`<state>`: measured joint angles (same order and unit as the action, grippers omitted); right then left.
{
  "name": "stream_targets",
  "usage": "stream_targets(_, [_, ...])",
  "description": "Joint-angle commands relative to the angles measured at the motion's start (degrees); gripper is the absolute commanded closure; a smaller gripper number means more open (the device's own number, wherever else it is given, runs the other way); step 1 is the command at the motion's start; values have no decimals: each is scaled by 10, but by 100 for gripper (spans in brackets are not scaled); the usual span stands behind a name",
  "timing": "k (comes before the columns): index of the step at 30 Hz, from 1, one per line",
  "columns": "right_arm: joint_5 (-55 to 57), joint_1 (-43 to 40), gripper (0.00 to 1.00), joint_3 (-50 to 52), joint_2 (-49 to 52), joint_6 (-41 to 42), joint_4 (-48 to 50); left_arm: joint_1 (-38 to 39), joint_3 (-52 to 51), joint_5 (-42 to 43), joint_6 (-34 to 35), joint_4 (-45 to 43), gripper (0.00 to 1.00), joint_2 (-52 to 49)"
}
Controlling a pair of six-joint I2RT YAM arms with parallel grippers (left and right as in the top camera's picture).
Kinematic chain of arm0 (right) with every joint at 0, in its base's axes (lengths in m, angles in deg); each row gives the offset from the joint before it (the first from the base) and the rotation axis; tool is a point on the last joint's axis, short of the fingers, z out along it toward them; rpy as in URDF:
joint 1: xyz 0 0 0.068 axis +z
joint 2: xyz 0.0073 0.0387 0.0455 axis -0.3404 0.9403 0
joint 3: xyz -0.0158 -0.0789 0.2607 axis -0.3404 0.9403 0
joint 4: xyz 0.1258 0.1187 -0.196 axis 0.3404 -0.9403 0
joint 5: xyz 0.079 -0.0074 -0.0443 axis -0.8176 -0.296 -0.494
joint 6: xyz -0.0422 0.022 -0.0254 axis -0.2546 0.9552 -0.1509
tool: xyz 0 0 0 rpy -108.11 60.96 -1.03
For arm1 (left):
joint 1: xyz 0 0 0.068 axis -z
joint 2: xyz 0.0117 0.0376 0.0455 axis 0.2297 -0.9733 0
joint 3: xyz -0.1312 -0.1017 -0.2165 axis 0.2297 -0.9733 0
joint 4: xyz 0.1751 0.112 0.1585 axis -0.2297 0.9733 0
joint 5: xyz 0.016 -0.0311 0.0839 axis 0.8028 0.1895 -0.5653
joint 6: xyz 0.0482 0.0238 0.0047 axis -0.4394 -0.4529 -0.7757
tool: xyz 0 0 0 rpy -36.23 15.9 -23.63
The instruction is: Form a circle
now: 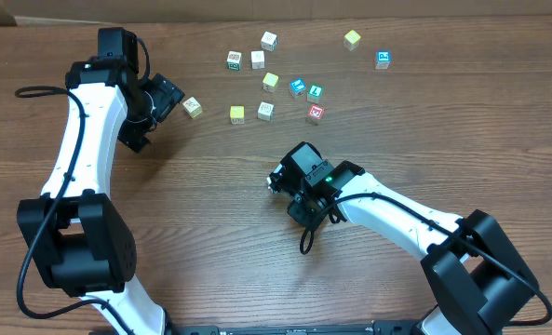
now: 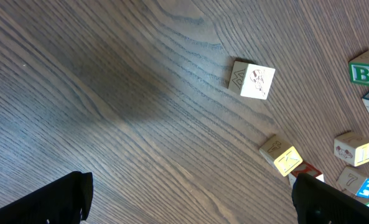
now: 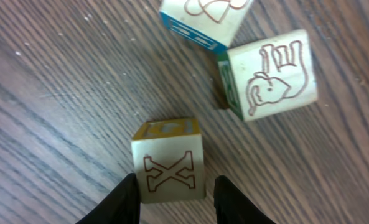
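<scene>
Right end effector [image 3: 175, 186], astride lettered cube [image 3: 168, 158]

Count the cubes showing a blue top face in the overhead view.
2: one blue-topped cube far right, another mid-cluster beside a green-topped cube. Blue faces turned aside may be hidden.

Left white-and-black robot arm [image 1: 75, 149] reaches up the table, wrist bent, black two-finger left gripper [image 1: 171, 93] pointing down, jaws wide apart. Right white-and-black robot arm [image 1: 397, 209] stretches left, held low; black two-finger right gripper [image 3: 172, 196] faces down, jaws partly apart.
</scene>
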<state>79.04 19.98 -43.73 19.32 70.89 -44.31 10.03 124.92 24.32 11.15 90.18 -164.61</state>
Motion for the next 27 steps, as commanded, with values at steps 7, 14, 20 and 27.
stream_targets(7, [30, 1, 66, 4, -13, -16, 7, 3, 4, -4, -15, 0, 1, 5])
stream_targets(14, [28, 1, 68, 4, -13, -15, 7, 3, 4, -4, -15, 0, 0, 5])
stream_targets(20, [-10, 1, 63, 4, -13, -11, 7, 3, 4, -4, -15, 0, 0, 5])
stream_targets(27, [-36, 1, 63, 4, -13, 4, 9, 3, 4, -4, -15, 0, 0, 5])
